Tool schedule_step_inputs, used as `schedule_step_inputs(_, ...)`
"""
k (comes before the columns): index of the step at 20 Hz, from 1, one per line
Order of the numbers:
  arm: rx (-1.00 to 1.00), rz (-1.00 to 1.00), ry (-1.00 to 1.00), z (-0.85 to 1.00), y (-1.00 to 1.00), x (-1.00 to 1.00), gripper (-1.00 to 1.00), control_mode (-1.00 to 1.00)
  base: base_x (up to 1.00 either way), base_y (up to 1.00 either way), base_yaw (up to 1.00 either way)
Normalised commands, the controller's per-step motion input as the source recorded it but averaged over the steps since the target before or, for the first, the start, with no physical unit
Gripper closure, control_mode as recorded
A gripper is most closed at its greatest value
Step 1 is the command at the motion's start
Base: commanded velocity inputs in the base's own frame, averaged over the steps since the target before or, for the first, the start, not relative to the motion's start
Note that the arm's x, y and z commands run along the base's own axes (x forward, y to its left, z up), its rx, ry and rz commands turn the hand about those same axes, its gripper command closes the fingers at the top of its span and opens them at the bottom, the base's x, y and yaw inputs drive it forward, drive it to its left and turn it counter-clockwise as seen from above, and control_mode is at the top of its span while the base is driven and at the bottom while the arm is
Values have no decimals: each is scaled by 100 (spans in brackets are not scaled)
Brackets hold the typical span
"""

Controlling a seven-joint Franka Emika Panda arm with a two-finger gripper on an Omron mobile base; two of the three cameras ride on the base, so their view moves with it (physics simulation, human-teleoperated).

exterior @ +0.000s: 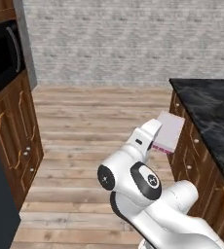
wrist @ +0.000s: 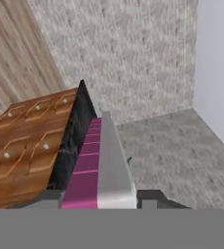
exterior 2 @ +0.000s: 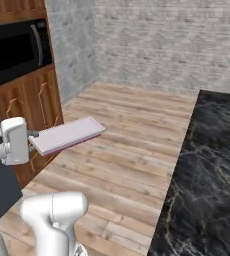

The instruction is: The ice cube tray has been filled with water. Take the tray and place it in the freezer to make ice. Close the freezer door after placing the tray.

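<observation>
The tool (exterior 2: pixel 33 141) is gripping the ice cube tray (exterior 2: pixel 67 135) clear of the counter (exterior 2: pixel 212 165); freezer placement and, seemingly, door-closing are remaining.

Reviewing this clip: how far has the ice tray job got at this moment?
Done: the ice cube tray is picked up, clamped at one end in the shut gripper and held level above the wood floor, off the black counter. In hand: carrying it. Left: setting it in the freezer, then closing the freezer door.
</observation>
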Motion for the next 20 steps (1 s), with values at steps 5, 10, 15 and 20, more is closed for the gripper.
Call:
schedule_step_inputs(5, 0, 0, 0, 0, 0, 0, 100, 100, 68, -2, 11)
schedule_step_inputs(10, 0, 0, 0, 0, 0, 0, 100, 100, 60, 0, 48)
schedule_step_inputs(15, 0, 0, 0, 0, 0, 0, 100, 100, 61, 0, 61)
schedule_step_inputs(20, 0, 0, 0, 0, 0, 0, 100, 100, 47, 0, 68)
